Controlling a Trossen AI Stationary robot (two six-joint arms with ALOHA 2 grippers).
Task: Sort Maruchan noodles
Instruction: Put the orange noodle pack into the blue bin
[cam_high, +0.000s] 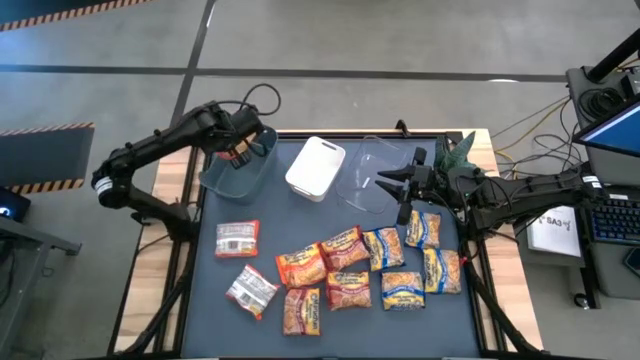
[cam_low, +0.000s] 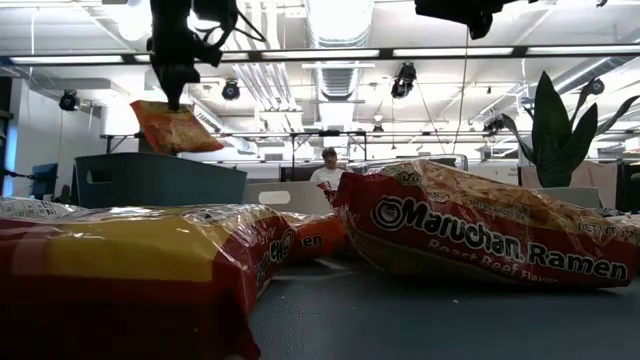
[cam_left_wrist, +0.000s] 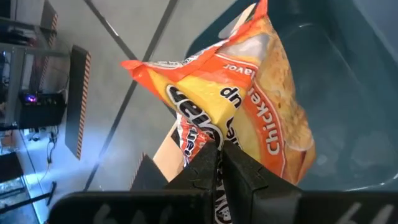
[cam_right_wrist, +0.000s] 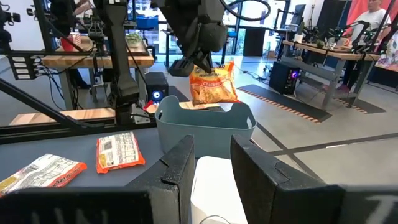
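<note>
1 orange packet (cam_right_wrist: 211, 83) pinched in left hand (cam_high: 243, 146) above grey-green bin (cam_right_wrist: 205, 127); right hand (cam_high: 392, 182) part-open, empty.

The left gripper (cam_high: 243, 150) hangs over the grey-green bin (cam_high: 238, 170) at the table's (cam_high: 205, 300) back left edge, beside a white bin (cam_high: 315, 167) and a clear bin (cam_high: 365, 175). The right gripper (cam_high: 392, 183) hovers over the clear bin. Noodle packets (cam_high: 340, 270) lie scattered mid-table.

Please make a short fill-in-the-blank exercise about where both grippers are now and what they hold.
1. The left gripper is shut on an ____ crinkly plastic noodle packet.
2. That packet hangs above the ____ plastic bin.
3. The right gripper, holding ____, waits over the clear plastic bin.

Missing words: orange; grey-green; nothing
</note>
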